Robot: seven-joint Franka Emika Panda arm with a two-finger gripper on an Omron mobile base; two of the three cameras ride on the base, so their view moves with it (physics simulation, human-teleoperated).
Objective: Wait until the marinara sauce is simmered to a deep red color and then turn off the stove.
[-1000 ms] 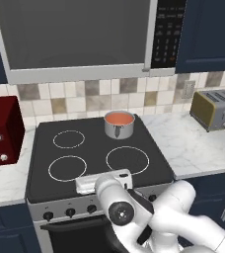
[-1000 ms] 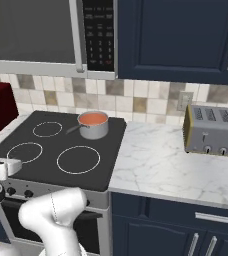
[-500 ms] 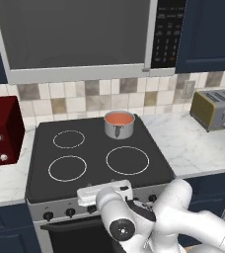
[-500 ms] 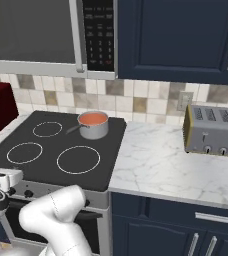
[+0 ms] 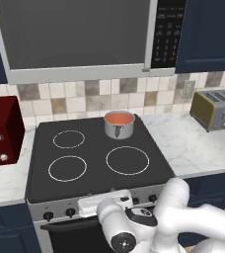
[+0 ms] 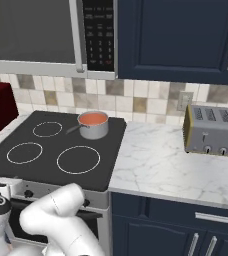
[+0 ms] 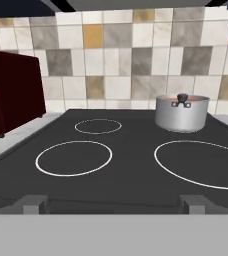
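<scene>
claw [image 7: 114, 202] wide open, empty, low before stove [image 7: 136, 175] front

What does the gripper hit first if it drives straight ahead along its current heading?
Probably the stove's front edge, close ahead. The open gripper points forward and down at the stove's front edge, between the front rings. Its line runs left of the steel saucepan and seems to end at the stove's front edge.
</scene>
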